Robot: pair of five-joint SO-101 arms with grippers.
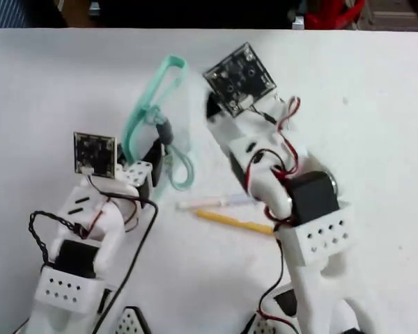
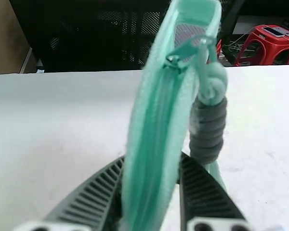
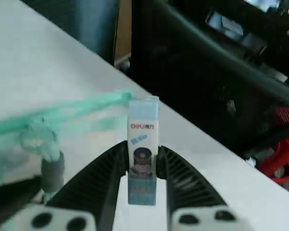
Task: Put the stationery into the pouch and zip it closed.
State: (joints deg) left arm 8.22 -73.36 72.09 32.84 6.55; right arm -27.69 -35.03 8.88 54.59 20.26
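Note:
A mint-green transparent pouch (image 1: 148, 111) stands on edge on the white table, its zipper rim up. My left gripper (image 2: 151, 199) is shut on the pouch's (image 2: 156, 125) near edge; the zipper pull (image 2: 176, 58) sits near the far end, and a grey and pale charm (image 2: 208, 120) hangs beside it. My right gripper (image 3: 142, 180) is shut on an eraser (image 3: 143, 154) in a blue and white sleeve, held upright, close to the pouch (image 3: 62, 113). In the high view that arm's gripper (image 1: 212, 110) is beside the pouch, mostly hidden under its camera board. A yellow pencil (image 1: 231, 221) and a pale pen (image 1: 212, 202) lie between the arms.
The white table (image 1: 362, 90) stretches wide to the right and left of the arms. Its far edge (image 1: 125, 29) meets a dark background with a black chair and a red stool (image 2: 272, 41). Loose cables (image 1: 45, 233) trail by the arm bases.

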